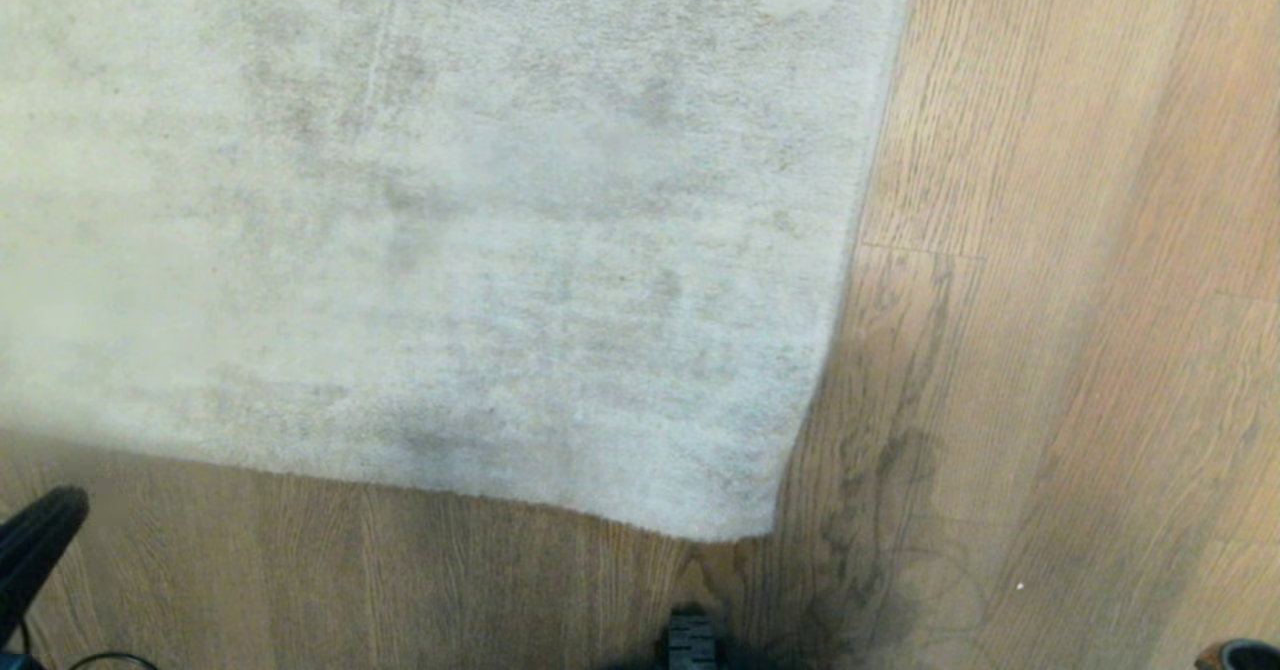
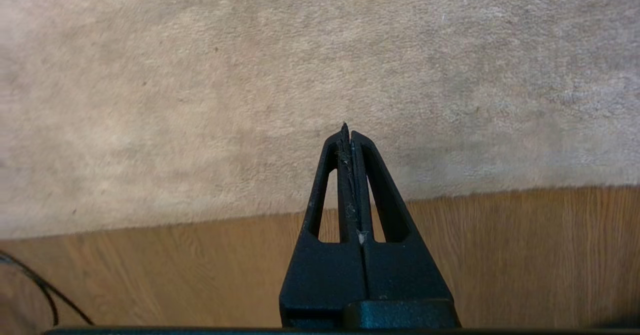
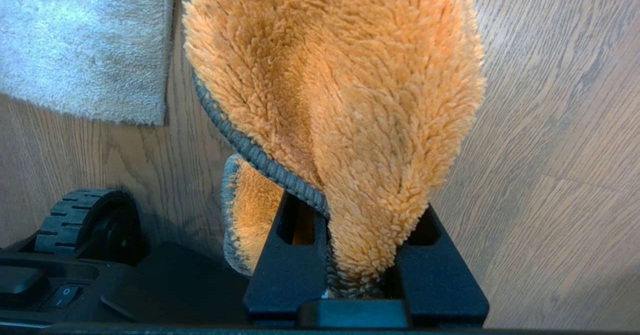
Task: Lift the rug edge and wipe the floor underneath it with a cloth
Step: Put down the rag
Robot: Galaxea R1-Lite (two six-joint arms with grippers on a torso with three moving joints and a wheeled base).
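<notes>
One cloth (image 3: 345,100) clamped in right tool (image 3: 357,270); left tool (image 2: 348,135) pinched empty above one rug edge (image 2: 500,191), oak floor (image 2: 200,270) beneath.

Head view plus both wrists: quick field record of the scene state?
rug: pale grey short-pile rug, lying flat, corner near robot
rug edge: near border down on floor, not lifted
floor: brown oak-grain wooden planks, dark streaks beside the corner
left gripper: shut, empty, above rug edge
right gripper: shut on fluffy orange cloth with grey hem
wiping: not started
</notes>
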